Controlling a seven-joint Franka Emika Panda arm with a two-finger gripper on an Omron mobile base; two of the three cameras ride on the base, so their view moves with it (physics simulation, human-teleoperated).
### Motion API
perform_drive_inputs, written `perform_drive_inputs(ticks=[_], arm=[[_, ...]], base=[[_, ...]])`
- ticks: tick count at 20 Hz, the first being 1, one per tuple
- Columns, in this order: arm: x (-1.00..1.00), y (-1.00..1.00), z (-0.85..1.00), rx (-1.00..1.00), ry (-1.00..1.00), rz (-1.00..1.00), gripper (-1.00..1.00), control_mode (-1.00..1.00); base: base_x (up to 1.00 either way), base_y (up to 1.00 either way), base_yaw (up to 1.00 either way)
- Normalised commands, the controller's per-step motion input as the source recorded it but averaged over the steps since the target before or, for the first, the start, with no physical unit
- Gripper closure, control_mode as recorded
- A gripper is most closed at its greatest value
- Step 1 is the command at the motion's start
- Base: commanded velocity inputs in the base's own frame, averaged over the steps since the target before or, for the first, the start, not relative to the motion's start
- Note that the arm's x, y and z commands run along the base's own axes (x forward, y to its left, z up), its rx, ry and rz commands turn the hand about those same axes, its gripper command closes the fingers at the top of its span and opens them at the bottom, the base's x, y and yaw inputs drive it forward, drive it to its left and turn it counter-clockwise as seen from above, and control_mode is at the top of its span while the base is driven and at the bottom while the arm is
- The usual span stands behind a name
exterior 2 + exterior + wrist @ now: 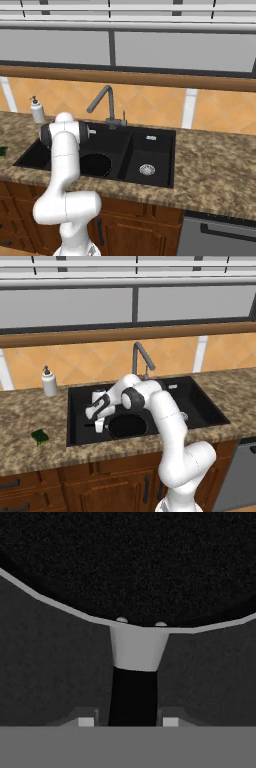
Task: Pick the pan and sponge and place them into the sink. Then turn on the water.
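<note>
In the left base view, the round, shallow, grey-rimmed black frying pan (127, 426) lies in the wide left bowl of the matte-black rectangular double-basin sink (200, 401), near its front wall, and its thin handle runs leftward from the pan's rim toward the two-finger gripper (98, 426), which hangs low over that bowl. The tall dark-grey gooseneck faucet (141, 359) stands behind the sink, the white soap dispenser bottle (49, 382) sits on the speckled brown granite counter (30, 411) to the left, and the small dark-green rectangular sponge (39, 436) lies on that counter, well apart from the sink's left edge. In the right base view, the pan (95, 165) shows as a dark disc in the wide bowl, partly behind the white arm, and the narrow right bowl holds a round silver drain (146, 170). In the hand view, the pan (135, 567) fills the upper part and its handle (134, 687) runs straight down between the two fingertips (86, 722), its long axis in line with the gripper (128, 722); the fingertips stand slightly apart on either side of the handle, with narrow gaps visible, so the handle lies loose between them.
</note>
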Motion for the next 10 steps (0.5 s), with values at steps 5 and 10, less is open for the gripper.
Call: perform_drive_inputs(ticks=[5,10], arm=[[-0.20,0.01,0.40,-0.03,0.00,0.08,-1.00,-1.00],[-0.52,0.01,0.89,0.00,-0.12,0.19,-1.00,-1.00]], base=[[0.00,0.00,0.00],[0.00,0.00,0.00]])
